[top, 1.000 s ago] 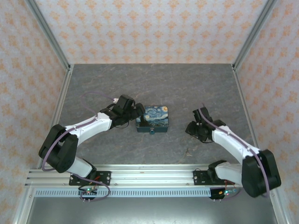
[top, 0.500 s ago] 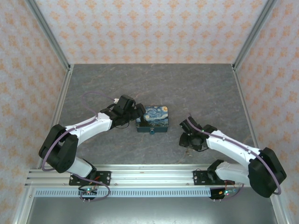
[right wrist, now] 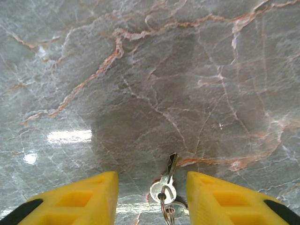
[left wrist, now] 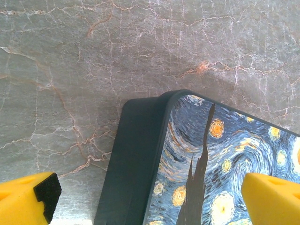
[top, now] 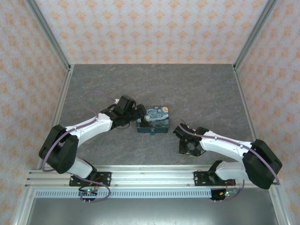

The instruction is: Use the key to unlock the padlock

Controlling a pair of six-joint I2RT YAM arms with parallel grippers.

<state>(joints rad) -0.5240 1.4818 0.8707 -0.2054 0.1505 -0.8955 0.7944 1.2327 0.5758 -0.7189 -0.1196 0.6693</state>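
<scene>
Right gripper has moved since the earlier frames: it was out on the right side of the table, and now it sits nearer the box and closer to the near edge, with the arm stretched low across the front. Its wrist view shows the right gripper with jaws partly apart and the key lying flat on the table between the yellow fingers. It is a small metal key on a ring, with a gap on each side, so nothing is gripped. The key's head is toward the camera and its shaft points away. The box has not moved; it lies flat mid-table, painted face up. Left gripper is unchanged too, parked at the box's left edge with jaws spread wide and holding nothing. In its wrist view one finger is over bare table left of the box's dark side and the other is over the painted top. I cannot tell if either finger touches. Key and box are well apart.
</scene>
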